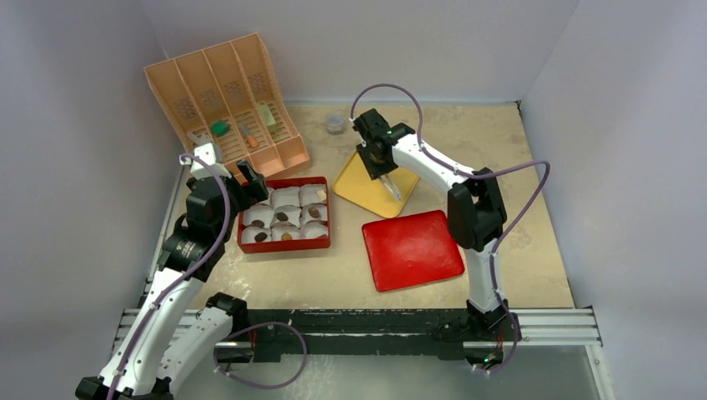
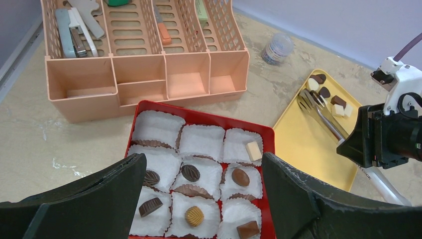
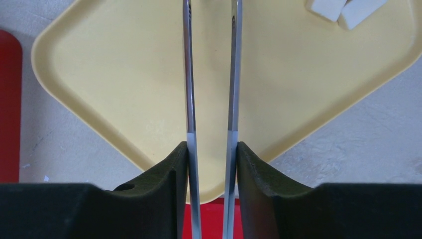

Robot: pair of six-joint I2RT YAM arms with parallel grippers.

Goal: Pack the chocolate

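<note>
Currently I am watching the beige table (image 1: 517, 167), where an orange organizer (image 1: 225, 92) is leaning at the far left. A flat red lid (image 1: 412, 248) is lying in front of the right arm. A yellow tray (image 1: 358, 190) is sitting just beyond the lid. A red box (image 1: 283, 247) is sitting in front of the organizer, and white paper cups (image 2: 201, 141) are lining it in three rows of three.

The left gripper (image 2: 203, 167) is hovering above the box with its jaws spread wide and nothing between them. The right gripper (image 3: 210, 154) is hanging over the tray, its jaws squeezing a pair of metal tongs (image 3: 188, 74). The tongs' tips are reaching just beside the chocolate (image 2: 324, 92), a small cluster of brown and white bits lying at the tray's far corner. Seven more pieces (image 2: 190, 173) are sitting in the box, each in its own cup, filling the two nearer rows and the right cup of the far row.
</note>
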